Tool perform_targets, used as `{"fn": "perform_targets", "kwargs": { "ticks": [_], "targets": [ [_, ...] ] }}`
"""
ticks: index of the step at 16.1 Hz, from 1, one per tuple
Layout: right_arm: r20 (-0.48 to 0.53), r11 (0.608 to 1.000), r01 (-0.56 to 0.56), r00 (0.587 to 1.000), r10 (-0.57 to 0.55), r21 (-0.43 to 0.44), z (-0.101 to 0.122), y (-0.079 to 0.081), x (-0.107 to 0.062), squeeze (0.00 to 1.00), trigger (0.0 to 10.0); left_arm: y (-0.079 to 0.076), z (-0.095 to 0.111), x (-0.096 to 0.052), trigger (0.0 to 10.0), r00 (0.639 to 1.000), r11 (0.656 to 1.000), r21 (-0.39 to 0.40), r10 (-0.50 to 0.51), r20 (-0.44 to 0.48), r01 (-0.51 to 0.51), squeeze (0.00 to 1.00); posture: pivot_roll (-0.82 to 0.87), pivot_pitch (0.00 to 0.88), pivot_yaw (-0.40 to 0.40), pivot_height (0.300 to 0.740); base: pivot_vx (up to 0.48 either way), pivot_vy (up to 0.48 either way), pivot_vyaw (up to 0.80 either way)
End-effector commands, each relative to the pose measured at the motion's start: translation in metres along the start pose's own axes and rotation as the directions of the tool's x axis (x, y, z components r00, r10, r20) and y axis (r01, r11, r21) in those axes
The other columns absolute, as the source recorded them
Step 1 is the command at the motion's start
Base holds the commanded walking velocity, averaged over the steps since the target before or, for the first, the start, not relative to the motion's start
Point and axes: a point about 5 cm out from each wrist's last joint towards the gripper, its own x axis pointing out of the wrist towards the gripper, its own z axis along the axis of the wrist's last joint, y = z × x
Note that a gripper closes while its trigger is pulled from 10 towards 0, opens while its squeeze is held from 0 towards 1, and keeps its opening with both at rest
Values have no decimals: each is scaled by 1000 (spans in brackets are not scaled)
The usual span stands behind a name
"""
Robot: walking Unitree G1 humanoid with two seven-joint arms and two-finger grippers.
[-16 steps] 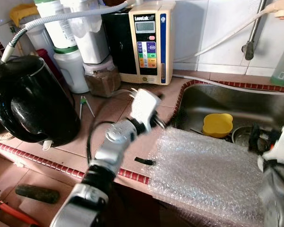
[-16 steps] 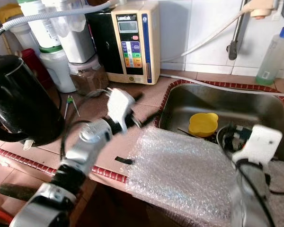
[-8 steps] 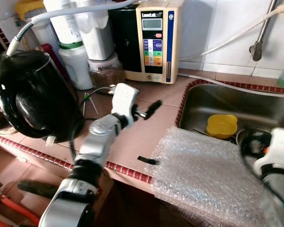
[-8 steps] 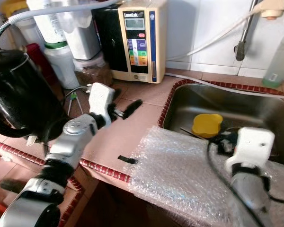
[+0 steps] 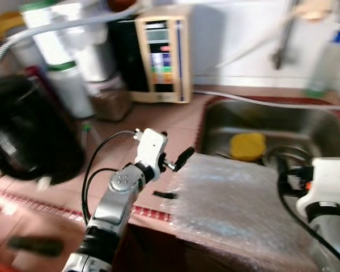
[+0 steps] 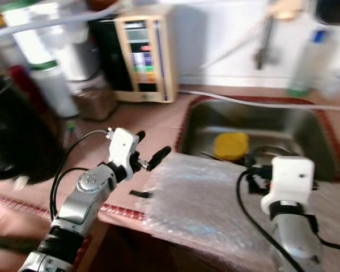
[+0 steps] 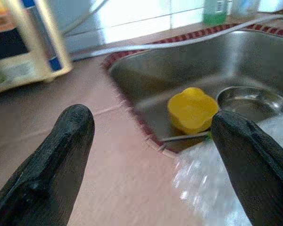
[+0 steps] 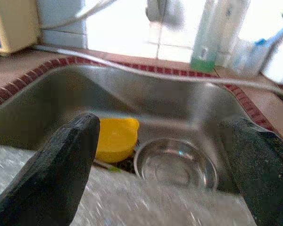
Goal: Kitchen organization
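Both grippers hover with fingers spread wide and empty, left gripper (image 7: 151, 155) over the worktop (image 5: 130, 136), right gripper (image 8: 165, 155) facing the yellow bowl (image 8: 114, 139) in the sink (image 5: 306, 122) (beside a steel bowl (image 8: 175, 162)), so I'd reach in slowly over the bubble wrap (image 5: 232, 204).

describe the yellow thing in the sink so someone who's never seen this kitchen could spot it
Start at the steel sink set into the brown tiled counter. On its floor, near the front left, sits a small yellow bowl with a wavy rim. Beside it lies a round steel dish; the bowl is the sink's one bright yellow thing.
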Motion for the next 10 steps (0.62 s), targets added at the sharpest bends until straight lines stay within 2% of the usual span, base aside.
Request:
{"fn": "perform_targets", "kwargs": {
  "ticks": [1,3,5,10],
  "targets": [
    [13,999,-31,999,31,9,4,9,-1,0,10000,5,8,1,10000,1000,999,25,27,10,-28,0,-85,0,163,740,0,0,-756],
    [8,998,-18,1000,17,67,3,19,-1,0,10000,5,13,1,10000,999,998,54,38,31,-40,0,-77,0,154,740,0,0,-284],
    [17,997,0,1000,-1,78,5,27,0,0,10000,4,14,-1,10000,997,996,64,61,42,-64,0,-66,0,142,740,0,0,0],
    [0,981,121,993,-122,152,4,28,9,0,10000,8,18,-3,10000,990,990,56,128,51,-131,0,-51,0,120,740,0,0,0]
  ]
}}
